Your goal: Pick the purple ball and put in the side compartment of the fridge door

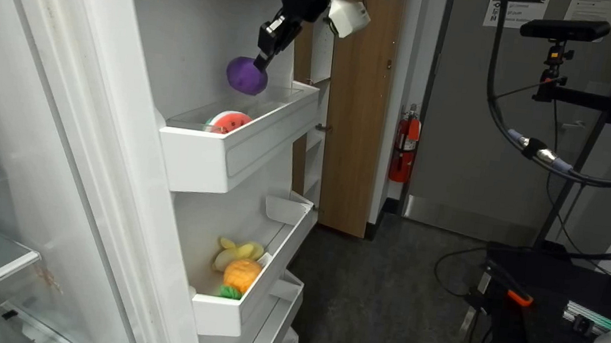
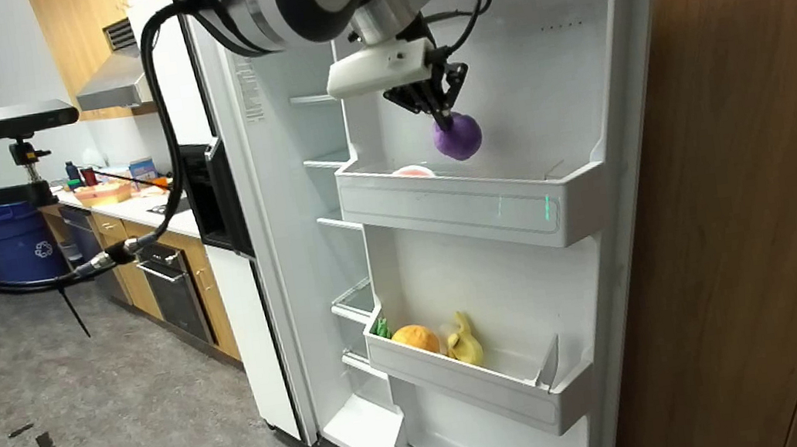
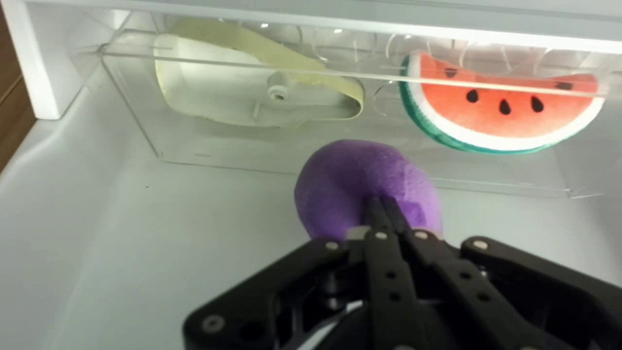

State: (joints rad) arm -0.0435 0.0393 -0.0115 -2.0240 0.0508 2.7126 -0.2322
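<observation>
Purple ball point(image 1: 246, 76): hung in mid-air, upper part, just left of centre in an exterior view, apart from upper bin point(image 1: 262, 146) below; prob. held high to clear its front edge.
Gripper point(image 3: 382, 204): narrow, tips nearly tog. w/ ball pinched at them, lower centre of wrist view; hold sat near ball's top, so most of it dangled; looked soft, but so small a pinch cd slip.
Upper bin: sat under ball; judged a less likely side compt. for the drop, tho wording didn't settle it. Next step called for carrying the held ball up and out over its front edge.
Watermelon slice point(image 3: 500, 112): upper right of wrist view, in that bin; a drop onto it risked a bounce out.
Pale-yellow piece point(image 3: 243, 87): upper left of wrist view, same bin; ball wd prob. fit best betw. the two.
Lower bin point(image 2: 468, 384): lower centre, held orange toy point(image 2: 416, 339) & banana toy point(image 2: 465, 345); poss. alt. target.
Fridge door point(image 2: 524, 65): swung out, inner face showing, likely for access.
</observation>
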